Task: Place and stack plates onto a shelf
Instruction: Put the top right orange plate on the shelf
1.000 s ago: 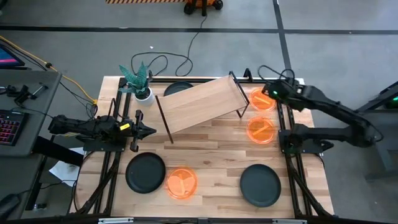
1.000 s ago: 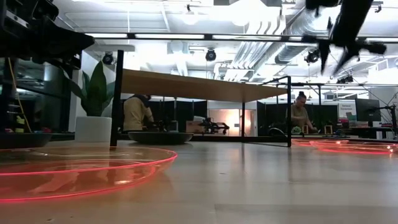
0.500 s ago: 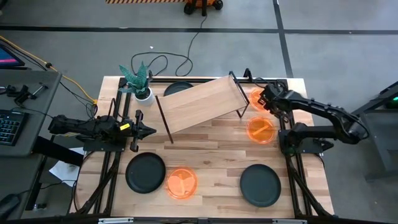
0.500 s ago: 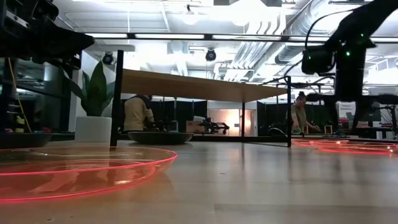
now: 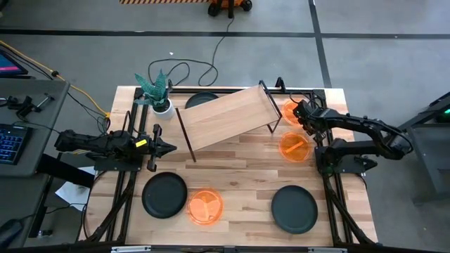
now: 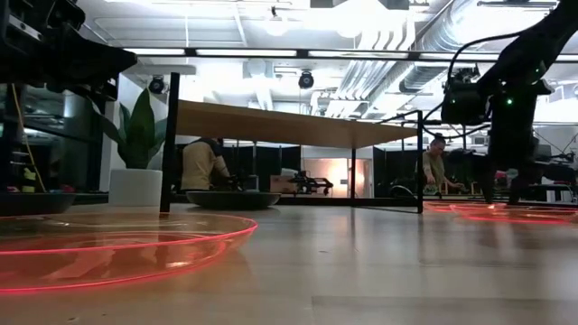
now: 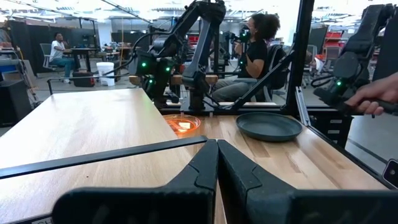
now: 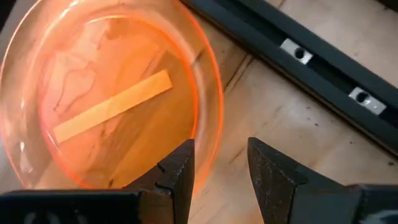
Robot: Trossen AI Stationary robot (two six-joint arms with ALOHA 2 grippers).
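Right end effector [image 8: 217, 165] open — orange plate's [image 8: 106, 93] rim between its fingers

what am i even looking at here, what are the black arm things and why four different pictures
It is a two-armed robot at a wooden table, filmed by four cameras: one overhead, one at table height, one on each wrist. Its job is stacking plates on the shelf, the small tilted-looking board on wire legs. The left gripper waits shut at the table's left side. The right gripper is open, lowered over an orange plate in the far right corner, with one finger inside the rim and one outside; nothing is held yet. Another orange plate lies beside it, one near the front, plus black plates and a potted plant.
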